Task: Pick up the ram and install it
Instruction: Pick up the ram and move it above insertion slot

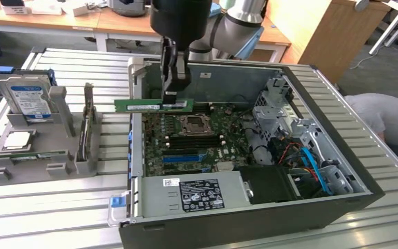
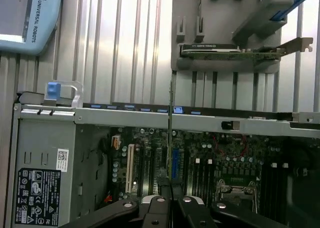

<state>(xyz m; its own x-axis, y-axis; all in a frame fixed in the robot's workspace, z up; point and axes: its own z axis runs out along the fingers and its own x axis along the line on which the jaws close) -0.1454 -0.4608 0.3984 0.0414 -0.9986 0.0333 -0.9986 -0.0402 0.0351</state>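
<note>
Grey plastic parts holder (image 1: 19,174) with blue-labelled hard drive (image 1: 26,98) at the exterior view's left, black two-fingered gripper (image 1: 170,97) clamped on the long thin green ram (image 1: 140,106), held level directly beneath the fingers, above the green motherboard (image 1: 185,148) in the open black computer case (image 1: 268,223), person in grey (image 1: 385,119) far right.

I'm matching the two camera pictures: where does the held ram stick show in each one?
Exterior view: the ram lies horizontal in the jaws, over the case's side wall.
Wrist view: the ram is edge-on, a thin line from the jaws crossing that wall.
Shared landmark: the power supply label.
</note>
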